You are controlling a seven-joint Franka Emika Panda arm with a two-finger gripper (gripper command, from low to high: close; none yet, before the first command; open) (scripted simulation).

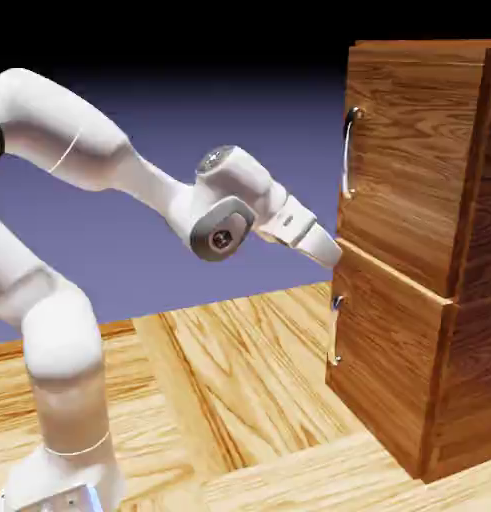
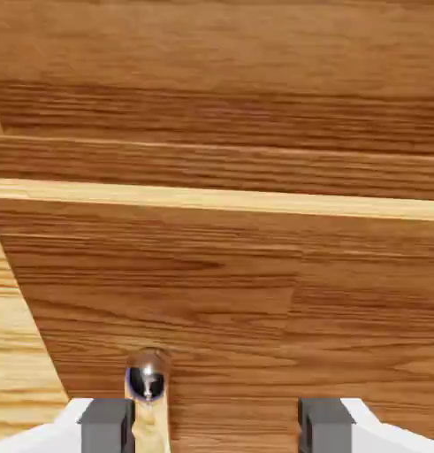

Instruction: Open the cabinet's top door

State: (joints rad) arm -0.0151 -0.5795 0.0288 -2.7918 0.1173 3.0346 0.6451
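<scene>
Cabinet (image 1: 419, 250) on worktop (image 1: 239, 390), at exterior view's right. 2 doors stacked: top door (image 1: 404, 170) above lower door (image 1: 384, 360). Handles at doors' left edges. End effector (image 1: 327, 250) just left of seam between doors.

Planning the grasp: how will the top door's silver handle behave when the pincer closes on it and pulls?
The handle looks like polished metal, so probably stiff but slippery. It's slim and curved, so the pincer might slide along it. The top door is a large panel, likely swinging rather than tipping.

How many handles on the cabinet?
2, both on the cabinet front's left edge: the top door's long handle, and the lower door's shorter handle. Other faces hidden, except part of the right side.
</scene>
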